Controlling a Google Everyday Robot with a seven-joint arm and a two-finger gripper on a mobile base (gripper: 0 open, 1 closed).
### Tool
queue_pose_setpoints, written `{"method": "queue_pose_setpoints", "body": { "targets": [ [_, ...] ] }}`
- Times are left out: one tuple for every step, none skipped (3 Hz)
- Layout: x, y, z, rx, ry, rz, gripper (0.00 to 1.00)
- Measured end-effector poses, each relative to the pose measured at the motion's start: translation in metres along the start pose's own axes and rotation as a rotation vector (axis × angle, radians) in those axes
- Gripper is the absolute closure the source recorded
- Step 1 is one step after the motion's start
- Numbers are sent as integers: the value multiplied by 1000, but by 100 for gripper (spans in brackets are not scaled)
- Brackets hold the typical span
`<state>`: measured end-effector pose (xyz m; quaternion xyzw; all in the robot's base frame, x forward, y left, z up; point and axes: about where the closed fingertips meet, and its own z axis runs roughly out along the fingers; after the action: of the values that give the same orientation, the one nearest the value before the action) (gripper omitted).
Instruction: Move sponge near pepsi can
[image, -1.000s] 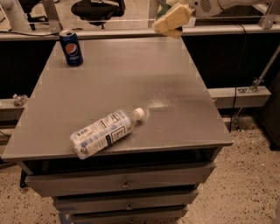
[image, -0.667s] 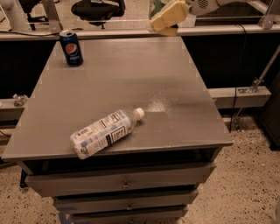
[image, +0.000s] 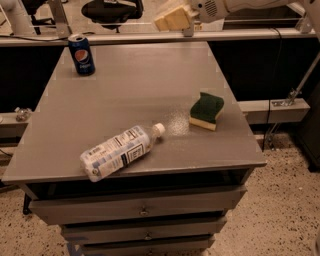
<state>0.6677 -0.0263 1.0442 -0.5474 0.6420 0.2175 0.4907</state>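
The sponge (image: 206, 111), dark green on top with a pale yellow base, lies flat on the grey table (image: 135, 95) near its right edge. The pepsi can (image: 81, 55), dark blue with a silver top, stands upright at the table's far left corner. The two are far apart, almost the table's full width. My gripper (image: 172, 19) hangs in the air above the table's far edge, up and to the left of the sponge and well to the right of the can. It touches neither.
A clear plastic bottle (image: 120, 152) with a white label lies on its side near the front edge, cap pointing toward the sponge. Drawers (image: 142, 210) sit under the tabletop. A rail (image: 150, 37) runs behind the table.
My gripper has moved left along the table's far edge. The sponge now shows on the right side of the table, where none showed in the earlier frames.
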Motion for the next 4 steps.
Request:
{"method": "queue_pose_setpoints", "body": {
  "targets": [
    [7, 10, 15, -20, 17, 0, 84],
    [27, 17, 14, -30, 61, 18, 84],
    [59, 30, 4, -40, 156, 19, 59],
    [99, 41, -11, -41, 260, 27, 36]
  ]
}}
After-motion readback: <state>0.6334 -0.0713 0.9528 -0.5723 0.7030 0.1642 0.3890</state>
